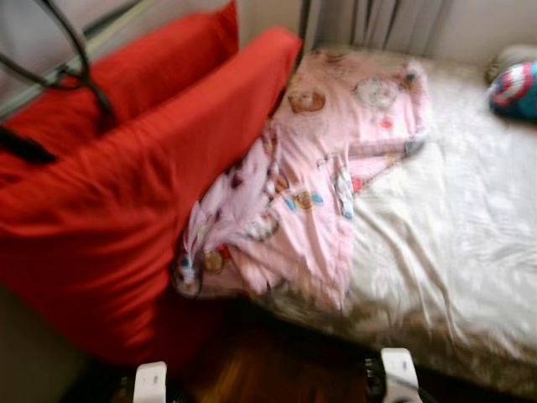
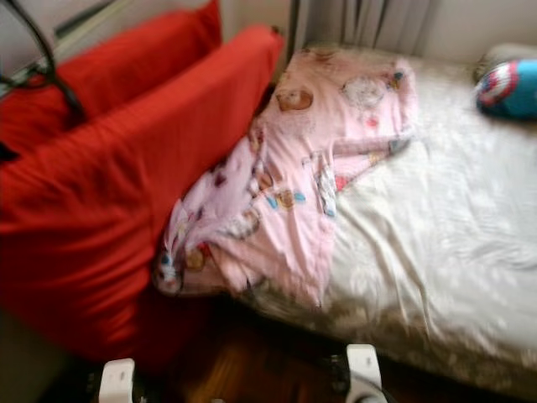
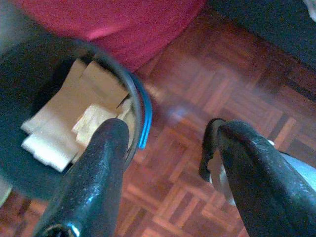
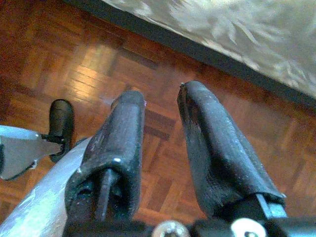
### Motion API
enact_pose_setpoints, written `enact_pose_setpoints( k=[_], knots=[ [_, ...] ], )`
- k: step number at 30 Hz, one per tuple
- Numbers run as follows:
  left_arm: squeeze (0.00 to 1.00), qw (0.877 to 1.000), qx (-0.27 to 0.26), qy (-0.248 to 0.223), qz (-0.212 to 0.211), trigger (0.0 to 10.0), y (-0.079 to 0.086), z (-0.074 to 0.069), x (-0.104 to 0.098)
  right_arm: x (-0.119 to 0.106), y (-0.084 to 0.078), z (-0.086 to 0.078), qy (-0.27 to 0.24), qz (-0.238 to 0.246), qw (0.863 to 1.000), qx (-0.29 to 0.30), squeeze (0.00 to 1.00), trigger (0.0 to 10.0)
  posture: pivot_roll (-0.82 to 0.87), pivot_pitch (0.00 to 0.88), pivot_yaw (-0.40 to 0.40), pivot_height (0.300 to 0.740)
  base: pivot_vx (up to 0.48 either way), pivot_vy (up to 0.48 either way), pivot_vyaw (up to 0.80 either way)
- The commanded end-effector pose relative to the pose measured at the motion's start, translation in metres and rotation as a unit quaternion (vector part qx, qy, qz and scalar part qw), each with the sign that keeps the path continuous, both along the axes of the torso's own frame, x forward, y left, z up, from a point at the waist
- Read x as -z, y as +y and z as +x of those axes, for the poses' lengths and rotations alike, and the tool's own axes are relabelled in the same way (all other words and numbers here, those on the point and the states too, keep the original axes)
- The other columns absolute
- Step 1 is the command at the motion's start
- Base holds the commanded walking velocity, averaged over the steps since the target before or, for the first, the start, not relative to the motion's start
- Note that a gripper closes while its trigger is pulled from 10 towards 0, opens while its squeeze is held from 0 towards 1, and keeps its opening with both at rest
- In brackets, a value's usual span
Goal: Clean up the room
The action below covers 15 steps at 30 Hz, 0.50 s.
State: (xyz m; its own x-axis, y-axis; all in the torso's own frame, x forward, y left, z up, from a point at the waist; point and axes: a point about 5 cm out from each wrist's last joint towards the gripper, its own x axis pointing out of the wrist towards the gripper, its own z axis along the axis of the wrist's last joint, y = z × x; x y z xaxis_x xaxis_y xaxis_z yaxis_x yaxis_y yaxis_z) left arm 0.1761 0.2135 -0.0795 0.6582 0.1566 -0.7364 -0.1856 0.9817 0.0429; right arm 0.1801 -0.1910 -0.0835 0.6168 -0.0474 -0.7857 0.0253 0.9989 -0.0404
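Left eye view shows a pink blanket bunched on the bed, sliding toward the floor beside big red cushions that block the way. Left wrist view: the left claw is apart and empty, near a bin of cardboard. Right wrist view: the right claw is apart over wood floor.

head eyes overlooking bed, wrist cameras facing parquet floor
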Motion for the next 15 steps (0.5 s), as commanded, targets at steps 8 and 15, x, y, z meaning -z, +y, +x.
enact_pose_setpoints(
  k=[8,15],
  knots=[
    [0.00,1.000,-0.006,0.018,-0.007,10.0,-0.0020,-0.0107,0.0057,0.0026,-0.0030,-0.0060,0.010,-0.003,1.000,0.005,0.00,10.0,-0.06,0.134,-0.002,0.740,0.000,0.000,0.53],
    [0.00,1.000,-0.007,0.017,-0.012,10.0,-0.0031,-0.0103,0.0057,0.0027,-0.0031,-0.0062,0.010,-0.002,1.000,0.010,0.00,10.0,-0.06,0.135,-0.002,0.740,0.000,0.000,0.00]
  ],
)
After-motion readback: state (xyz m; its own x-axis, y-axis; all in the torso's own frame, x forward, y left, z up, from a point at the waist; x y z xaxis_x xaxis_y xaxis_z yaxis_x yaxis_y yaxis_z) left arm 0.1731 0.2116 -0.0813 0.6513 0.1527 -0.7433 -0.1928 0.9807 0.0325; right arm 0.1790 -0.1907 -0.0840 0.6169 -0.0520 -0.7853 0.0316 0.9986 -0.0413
